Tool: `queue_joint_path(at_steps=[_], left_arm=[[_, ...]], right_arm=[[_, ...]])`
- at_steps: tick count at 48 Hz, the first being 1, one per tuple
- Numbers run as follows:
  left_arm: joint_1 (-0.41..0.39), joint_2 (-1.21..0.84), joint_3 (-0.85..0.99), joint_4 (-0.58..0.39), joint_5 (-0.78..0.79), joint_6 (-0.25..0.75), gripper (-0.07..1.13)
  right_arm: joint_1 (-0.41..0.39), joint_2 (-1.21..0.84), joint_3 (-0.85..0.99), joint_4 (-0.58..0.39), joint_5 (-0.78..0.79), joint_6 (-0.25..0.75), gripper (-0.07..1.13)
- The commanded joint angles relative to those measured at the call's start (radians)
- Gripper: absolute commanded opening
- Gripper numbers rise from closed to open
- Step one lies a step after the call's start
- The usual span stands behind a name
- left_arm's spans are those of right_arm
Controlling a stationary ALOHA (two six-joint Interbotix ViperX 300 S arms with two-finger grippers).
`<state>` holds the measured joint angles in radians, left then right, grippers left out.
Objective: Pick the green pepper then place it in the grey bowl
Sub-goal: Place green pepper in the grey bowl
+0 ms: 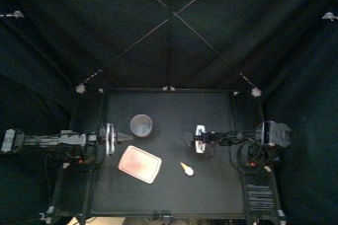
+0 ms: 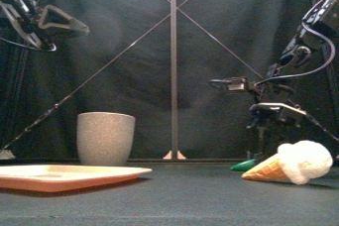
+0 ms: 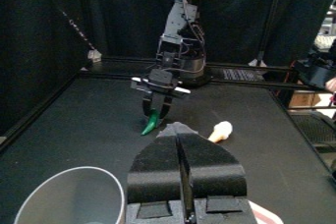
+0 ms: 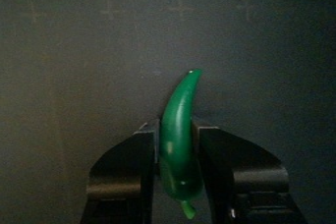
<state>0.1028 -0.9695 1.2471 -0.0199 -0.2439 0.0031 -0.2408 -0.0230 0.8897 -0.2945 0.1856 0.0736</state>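
Black bench, matt, lies beneath the right pincer. Black curtains hang behind that pincer and to either side of it. Light is dim and even.

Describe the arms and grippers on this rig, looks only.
The left arm and right arm are black and jointed, with black cables looping along the links. The left gripper has two broad, flat-sided black jaws. The right gripper has black jaws under a white cross-plate. No legible markings.
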Motion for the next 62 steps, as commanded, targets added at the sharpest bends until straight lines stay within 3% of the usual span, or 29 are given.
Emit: queue_joint_path(at_steps=[1,21,41,62], left_arm=[[0.002,0.003,-0.014,-0.002,-0.005,0.000,0.08],[0.002,0.003,-0.014,-0.002,-0.005,0.002,0.08],[0.002,0.003,-0.006,-0.005,-0.005,-0.005,0.08],[0.003,0.002,0.003,-0.008,-0.005,-0.003,0.08]], right_arm=[[0.005,-0.015,-0.023,0.009,0.003,0.002,0.59],[0.058,-0.040,-0.288,0.002,0.015,-0.011,0.59],[0.051,0.186,-0.693,-0.107,0.006,-0.011,0.59],[0.046,0.419,-1.011,-0.100,0.072,-0.002,0.60]])
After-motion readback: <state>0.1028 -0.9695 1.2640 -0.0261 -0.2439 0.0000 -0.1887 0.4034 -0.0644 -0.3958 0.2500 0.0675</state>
